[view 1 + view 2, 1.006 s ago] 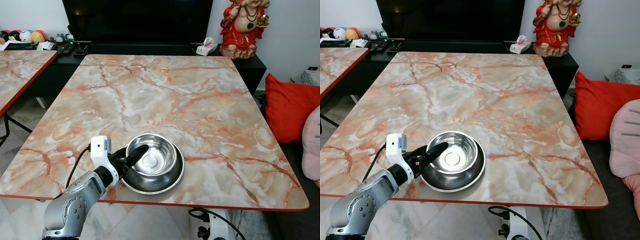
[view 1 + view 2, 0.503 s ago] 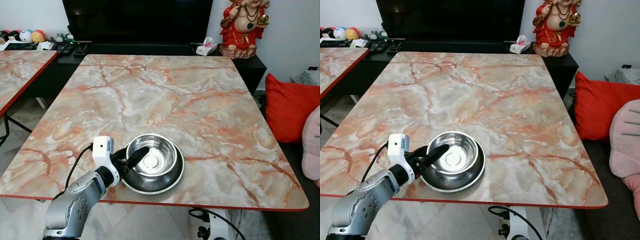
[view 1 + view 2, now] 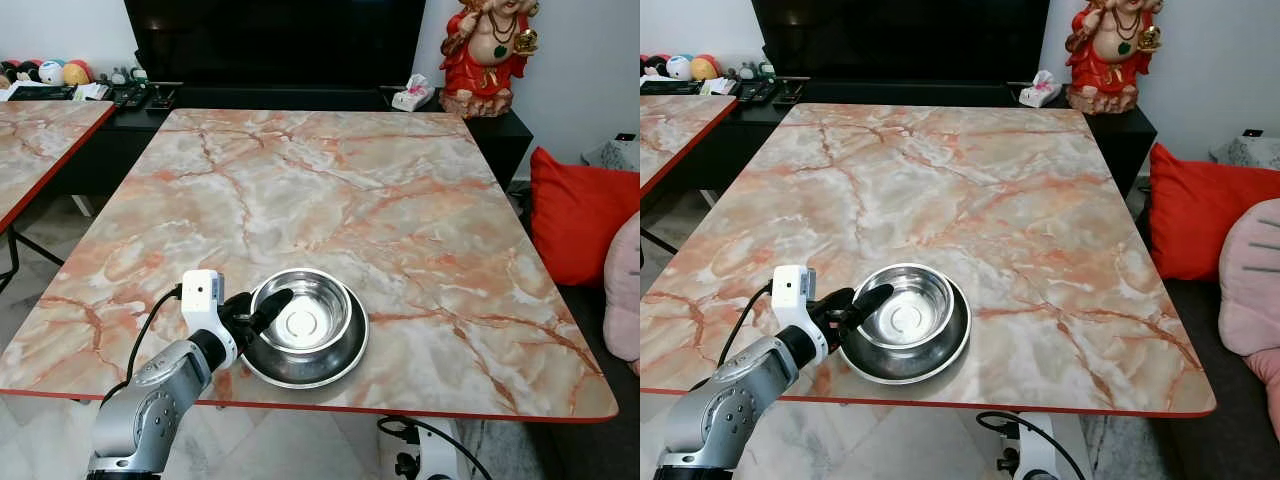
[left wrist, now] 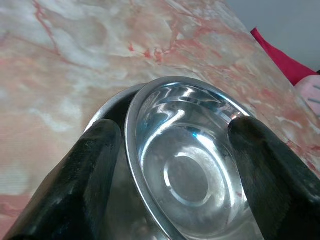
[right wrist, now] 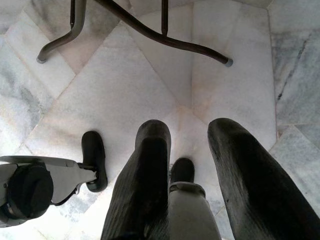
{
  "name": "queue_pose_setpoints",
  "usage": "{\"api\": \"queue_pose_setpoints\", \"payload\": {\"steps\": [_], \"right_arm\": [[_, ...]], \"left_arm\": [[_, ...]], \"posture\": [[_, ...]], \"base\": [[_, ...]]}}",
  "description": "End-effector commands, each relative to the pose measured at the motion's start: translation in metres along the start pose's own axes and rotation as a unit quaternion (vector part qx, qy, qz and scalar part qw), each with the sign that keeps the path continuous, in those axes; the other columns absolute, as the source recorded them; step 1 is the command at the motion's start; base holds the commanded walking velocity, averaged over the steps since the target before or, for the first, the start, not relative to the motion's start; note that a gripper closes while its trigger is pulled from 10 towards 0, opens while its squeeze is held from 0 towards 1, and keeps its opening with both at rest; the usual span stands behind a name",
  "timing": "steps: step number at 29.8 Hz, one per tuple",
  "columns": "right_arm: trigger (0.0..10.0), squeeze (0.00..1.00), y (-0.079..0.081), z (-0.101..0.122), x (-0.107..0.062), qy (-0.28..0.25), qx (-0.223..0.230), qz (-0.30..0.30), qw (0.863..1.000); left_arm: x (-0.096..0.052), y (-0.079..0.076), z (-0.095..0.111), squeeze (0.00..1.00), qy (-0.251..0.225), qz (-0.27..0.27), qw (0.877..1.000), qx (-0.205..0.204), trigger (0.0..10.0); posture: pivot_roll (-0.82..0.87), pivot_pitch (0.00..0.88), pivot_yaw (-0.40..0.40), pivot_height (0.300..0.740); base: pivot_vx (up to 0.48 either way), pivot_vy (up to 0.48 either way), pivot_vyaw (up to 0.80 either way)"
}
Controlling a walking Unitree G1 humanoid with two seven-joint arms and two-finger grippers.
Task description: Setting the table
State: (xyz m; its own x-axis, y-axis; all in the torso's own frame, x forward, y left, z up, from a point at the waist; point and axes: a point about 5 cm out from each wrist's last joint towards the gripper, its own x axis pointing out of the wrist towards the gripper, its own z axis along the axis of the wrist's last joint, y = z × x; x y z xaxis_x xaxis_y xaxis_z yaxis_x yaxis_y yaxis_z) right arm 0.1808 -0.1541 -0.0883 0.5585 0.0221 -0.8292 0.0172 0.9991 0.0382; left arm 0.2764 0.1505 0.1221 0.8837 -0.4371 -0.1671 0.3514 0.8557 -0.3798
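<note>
Marble-patterned counter [image 3: 330, 190] near a dark TV cabinet [image 3: 300, 95]. Left end effector [image 3: 262, 310], fingers spread wide, straddles the near-left rim of the steel bowl [image 3: 303, 320], which is nested in a larger bowl [image 3: 345, 355] at the counter's near edge. Right end effector [image 5: 187, 150] hangs open over the tiled floor [image 5: 125, 95].

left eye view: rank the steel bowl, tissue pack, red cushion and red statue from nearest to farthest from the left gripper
1. steel bowl, its rim between the left gripper jaws, near table edge.
2. red cushion, off the table's right side.
3. tissue pack and red statue, far cabinet, too close to call.
</note>
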Motion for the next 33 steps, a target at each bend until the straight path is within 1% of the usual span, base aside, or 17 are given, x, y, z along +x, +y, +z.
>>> {"api": "queue_pose_setpoints", "payload": {"steps": [1,2,3,4,5,6,7,9,10,14,15,16,17,24,25,29,33], "right_arm": [[10.0,0.0,0.0,0.0,0.0,0.004,-0.008,0.002,1.0],[10.0,0.0,0.0,0.0,0.0,0.004,-0.008,0.002,1.0],[10.0,0.0,0.0,0.0,0.0,0.004,-0.008,0.002,1.0],[10.0,0.0,0.0,0.0,0.0,0.004,-0.008,0.002,1.0],[10.0,0.0,0.0,0.0,0.0,0.004,-0.008,0.002,1.0],[10.0,0.0,0.0,0.0,0.0,0.004,-0.008,0.002,1.0],[10.0,0.0,0.0,0.0,0.0,0.003,-0.008,0.002,1.0],[10.0,0.0,0.0,0.0,0.0,0.003,-0.008,0.002,1.0],[10.0,0.0,0.0,0.0,0.0,0.003,-0.007,0.001,1.0],[10.0,0.0,0.0,0.0,0.0,0.004,-0.007,0.001,1.0],[10.0,0.0,0.0,0.0,0.0,0.004,-0.006,0.001,1.0],[10.0,0.0,0.001,0.0,0.0,0.003,-0.006,0.001,1.0],[10.0,0.0,0.001,0.0,0.0,0.003,-0.005,0.001,1.0],[10.0,0.0,0.001,0.0,0.0,0.002,-0.003,-0.001,1.0],[10.0,0.0,0.001,0.0,0.0,0.002,-0.002,-0.002,1.0],[10.0,0.0,0.002,0.0,0.0,0.001,0.001,-0.004,1.0],[10.0,0.0,0.002,0.0,0.0,0.001,0.002,-0.005,1.0]], "left_arm": [[0.001,0.0,0.004,0.0,-0.008,0.005,1.0,0.024,10.0],[0.002,-0.001,0.01,0.0,-0.031,0.014,0.997,0.066,10.0],[0.002,-0.001,0.01,0.0,-0.031,0.014,0.997,0.066,10.0],[0.002,-0.001,0.014,0.0,-0.048,0.021,0.994,0.091,10.0],[0.002,-0.001,0.02,0.0,-0.073,0.035,0.992,0.1,10.0],[0.002,-0.001,0.021,0.0,-0.079,0.038,0.991,0.102,10.0],[0.002,0.001,0.028,0.0,-0.104,0.061,0.985,0.128,10.0],[0.001,0.003,0.032,0.0,-0.122,0.077,0.979,0.145,10.0],[0.001,0.003,0.034,0.0,-0.133,0.09,0.973,0.168,10.0],[0.002,0.001,0.035,0.0,-0.143,0.102,0.951,0.254,10.0],[0.004,0.001,0.034,0.0,-0.142,0.107,0.945,0.274,10.0],[0.008,0.004,0.027,0.0,-0.127,0.128,0.933,0.313,10.0],[0.01,0.005,0.025,0.0,-0.126,0.132,0.929,0.322,10.0],[0.015,0.008,0.019,0.0,-0.132,0.146,0.926,0.322,10.0],[0.016,0.011,0.017,0.0,-0.133,0.157,0.923,0.326,10.0],[0.017,0.018,0.015,0.0,-0.135,0.182,0.918,0.325,10.0],[0.016,0.023,0.012,0.0,-0.148,0.198,0.915,0.32,10.0]], "posture": [[0.1,0.013,-0.015,0.74],[0.1,0.014,-0.015,0.74],[0.1,0.014,-0.015,0.74],[0.1,0.014,-0.015,0.74],[0.1,0.014,-0.015,0.74],[0.1,0.014,-0.015,0.74],[0.1,0.013,-0.015,0.74],[0.1,0.012,-0.014,0.74],[0.1,0.012,-0.014,0.74],[0.1,0.009,-0.014,0.74],[0.1,0.009,-0.014,0.74],[0.09,0.006,-0.012,0.74],[0.09,0.005,-0.011,0.74],[0.09,0.001,-0.008,0.74],[0.08,0.0,-0.006,0.74],[0.08,0.0,-0.005,0.74],[0.08,0.0,-0.005,0.74]], "base": [[0.0,0.0,0.0],[0.0,0.0,0.0],[0.0,0.0,0.0],[0.0,0.0,0.0],[0.0,0.0,0.0],[0.0,0.0,0.0],[0.0,0.0,0.0],[0.0,0.0,0.0],[0.0,0.0,0.0],[0.0,0.0,0.0],[0.0,0.0,0.0],[0.0,0.0,0.0],[0.0,0.0,0.0],[0.0,0.0,0.0],[0.0,0.0,0.0],[0.0,0.0,0.0],[0.0,0.464,0.0]]}}
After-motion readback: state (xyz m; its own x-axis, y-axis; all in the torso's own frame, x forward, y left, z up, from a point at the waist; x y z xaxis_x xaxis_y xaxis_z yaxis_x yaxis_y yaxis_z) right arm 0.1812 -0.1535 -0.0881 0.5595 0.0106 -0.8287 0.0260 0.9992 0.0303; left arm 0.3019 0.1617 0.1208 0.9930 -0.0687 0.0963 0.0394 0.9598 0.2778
